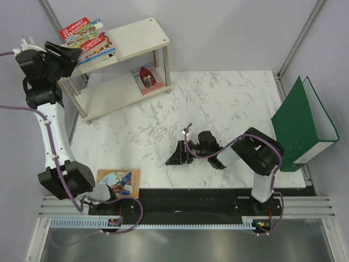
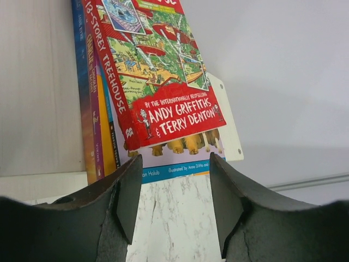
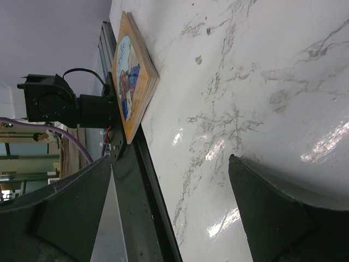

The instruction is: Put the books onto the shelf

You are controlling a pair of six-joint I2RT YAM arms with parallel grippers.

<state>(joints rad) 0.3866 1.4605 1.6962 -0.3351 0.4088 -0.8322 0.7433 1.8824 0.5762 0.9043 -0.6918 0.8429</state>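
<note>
Several books point(image 1: 87, 39) lie stacked on the left end of the shelf's point(image 1: 143, 34) top board, the red "Treehouse" book point(image 1: 80, 30) uppermost. My left gripper point(image 1: 70, 54) sits just off that end, open, with nothing between its fingers. In the left wrist view the red book point(image 2: 158, 82) and the spines beneath it lie just ahead of the open left gripper point(image 2: 174, 164), beyond its fingertips. One more book point(image 1: 147, 78) rests on the lower board. An orange-brown book point(image 1: 119, 183) lies flat at the table's near edge and shows as the orange-brown book point(image 3: 131, 76) in the right wrist view. My right gripper point(image 1: 177, 155) rests low over mid-table, open and empty.
A large green ring binder point(image 1: 302, 125) stands at the table's right edge. The shelf's thin metal legs point(image 1: 168, 76) stand on the marble table point(image 1: 218, 103) at back left. The left arm's base point(image 1: 65, 180) sits right beside the orange-brown book.
</note>
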